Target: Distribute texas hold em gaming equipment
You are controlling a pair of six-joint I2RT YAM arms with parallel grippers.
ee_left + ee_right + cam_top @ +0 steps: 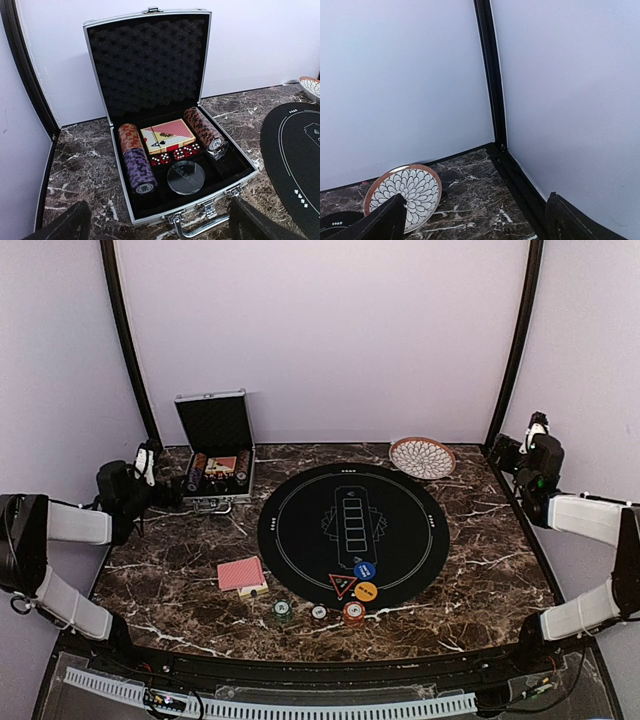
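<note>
Red-backed cards (241,574) lie flat left of the black mat (300,510), the green chip (282,609), white chip (319,612) and red chip (353,612) sit in a row along its near edge, and the blue chip (364,570), orange chip (366,591) and triangle marker (342,585) rest on it.

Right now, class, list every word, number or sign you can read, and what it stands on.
No word or number can be read.
Card box: a black spade sign.
Clear disc in the case: engraving too faint.
Blue chip, orange chip: print too small.
Mat: markings too small.

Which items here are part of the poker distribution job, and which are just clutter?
Job: red-backed cards, green chip, white chip, red chip, orange chip, blue chip, triangle marker, metal case, round black mat.
Lying about: patterned dish.
</note>
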